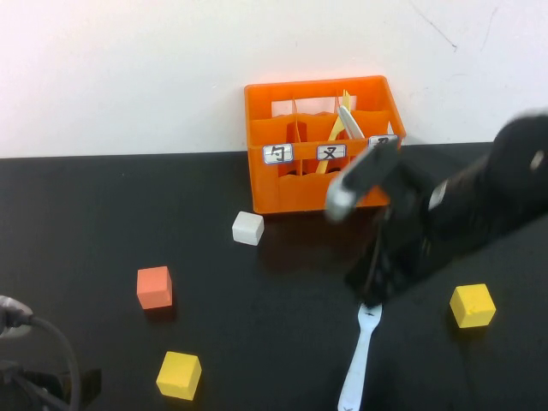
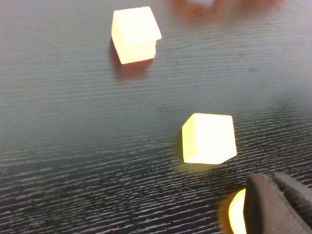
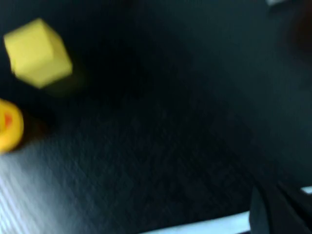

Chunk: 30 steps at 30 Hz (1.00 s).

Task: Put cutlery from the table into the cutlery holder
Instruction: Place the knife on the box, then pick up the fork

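Slim pale fork [image 1: 360,360], slotted orange crate [image 1: 291,193]

The right arm [image 1: 479,197] reaches in from the right, its right gripper [image 1: 370,295] raised above the desk [image 1: 86,214], jaws closed. The left gripper [image 1: 13,342] sits at the near left corner, jaws closed.

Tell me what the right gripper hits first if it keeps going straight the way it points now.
Probably the table itself: the right gripper points down, shut at the tine end of the pale fork. Whether it grips the fork is unclear. The left gripper, shut, sits parked near the yellow cube.
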### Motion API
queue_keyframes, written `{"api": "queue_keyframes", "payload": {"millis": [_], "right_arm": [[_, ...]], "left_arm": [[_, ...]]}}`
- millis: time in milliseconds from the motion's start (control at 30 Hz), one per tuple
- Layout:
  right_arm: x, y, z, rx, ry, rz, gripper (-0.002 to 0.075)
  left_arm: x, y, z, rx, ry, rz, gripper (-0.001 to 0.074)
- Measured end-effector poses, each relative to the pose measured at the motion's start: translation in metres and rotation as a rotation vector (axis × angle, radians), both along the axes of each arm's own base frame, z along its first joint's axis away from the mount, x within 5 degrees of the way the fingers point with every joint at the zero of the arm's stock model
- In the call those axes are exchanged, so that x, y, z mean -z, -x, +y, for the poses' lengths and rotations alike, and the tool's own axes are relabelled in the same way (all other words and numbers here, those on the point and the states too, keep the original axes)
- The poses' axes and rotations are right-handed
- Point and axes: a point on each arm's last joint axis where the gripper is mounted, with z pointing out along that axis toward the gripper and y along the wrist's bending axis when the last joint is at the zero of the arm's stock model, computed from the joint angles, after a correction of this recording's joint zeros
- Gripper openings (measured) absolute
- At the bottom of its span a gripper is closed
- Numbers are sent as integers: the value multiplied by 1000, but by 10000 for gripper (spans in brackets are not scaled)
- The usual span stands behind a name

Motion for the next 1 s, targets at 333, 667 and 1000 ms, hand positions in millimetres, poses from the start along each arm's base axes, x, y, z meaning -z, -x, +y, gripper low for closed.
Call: {"api": "queue_keyframes", "payload": {"millis": [333, 667, 1000], "right_arm": [[47, 21, 36, -87, 75, 46, 1], [73, 25, 39, -121, 138, 144, 1], [91, 29, 37, -168, 213, 233, 0]], "left_arm": [[0, 0, -1, -2, 14, 7, -1], [1, 1, -1, -3, 13, 16, -1], [1, 1, -1, -3, 13, 16, -1]]}}
